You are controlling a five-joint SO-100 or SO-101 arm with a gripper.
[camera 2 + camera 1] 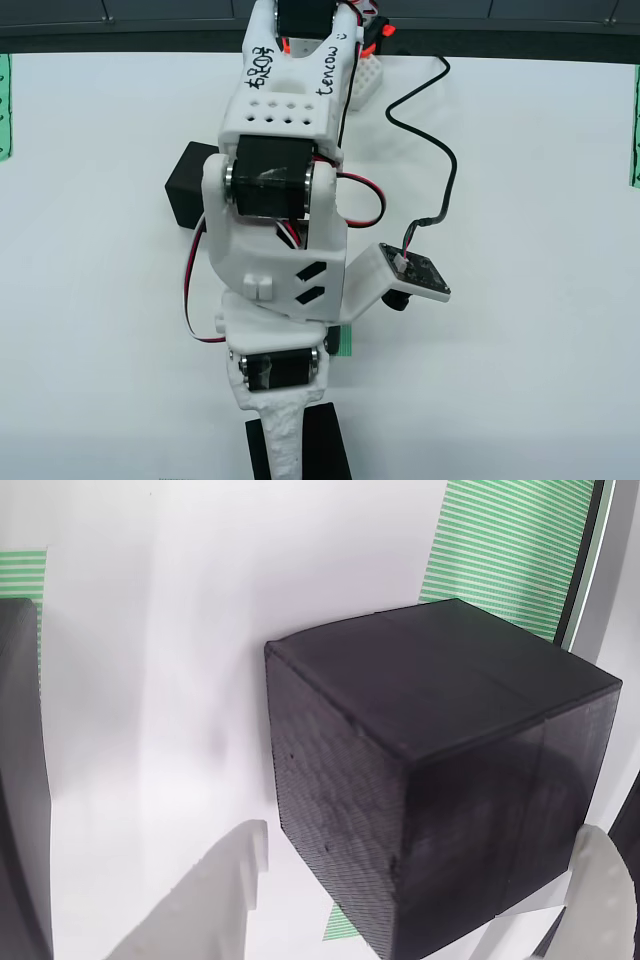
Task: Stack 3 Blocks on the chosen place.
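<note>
Jaws of the white printed gripper (pixel 420 900) stand parted in the wrist view, one pale finger (pixel 215 895) low at the left and the other (pixel 600 895) at the lower right edge, with a matte black cube with finely ribbed faces (pixel 440 770) between them and neither finger plainly touching it. That spread suits a cube about as wide as the opening; I judge the arm is either lining up a grasp or has just let go, and the pictures do not settle which. Under the cube's near bottom corner a sliver of green-and-white striped patch (pixel 340 927) peeks out on the white surface (pixel 160 680), so the cube seems to sit on the chosen place, though most of the patch is covered. In the overhead view the same green patch (pixel 345 342) shows as a small edge beside the white arm (pixel 285 200), whose body hides the cube below it. A second black cube (pixel 187 185) sits on the surface at the left, half behind the arm's joint. A black shape (pixel 325 445) at the bottom, cut off by the frame and crossed by the gripper's finger, may be the top of a block; I cannot tell. A dark edge at the wrist view's left is also cropped. A long green-striped band (pixel 510 550) runs along the top right of the wrist view.
</note>
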